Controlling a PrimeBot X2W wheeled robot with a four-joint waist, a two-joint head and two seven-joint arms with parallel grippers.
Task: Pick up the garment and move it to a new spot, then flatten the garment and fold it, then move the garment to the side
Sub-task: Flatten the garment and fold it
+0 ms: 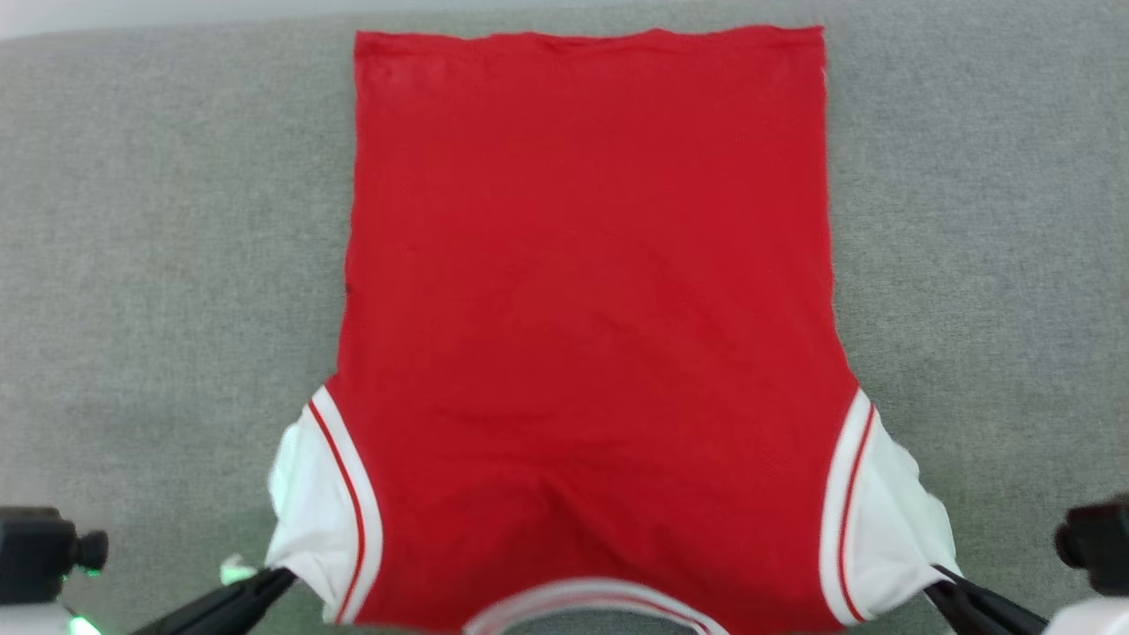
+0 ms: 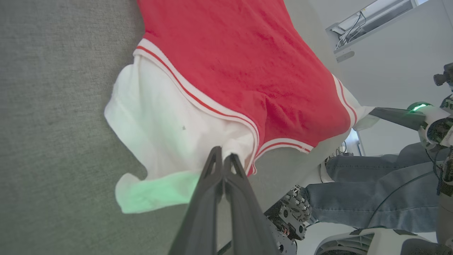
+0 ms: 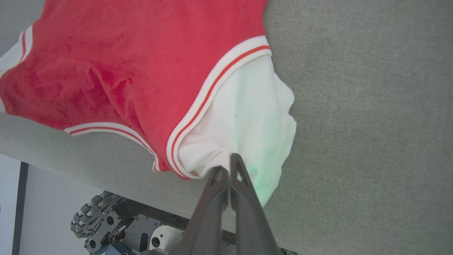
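Pinching garment by sleeves with left gripper and right gripper, probably to stretch it flat on desk.

Grey woven-fabric surface, perhaps a padded table, red garment spread flat on it, neckband at near edge

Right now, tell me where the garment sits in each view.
Head view: garment centre, spread out.
Left wrist view: garment upper middle, pinched by left gripper.
Right wrist view: garment upper left, pinched by right gripper.
Shared landmark: striped neckband.
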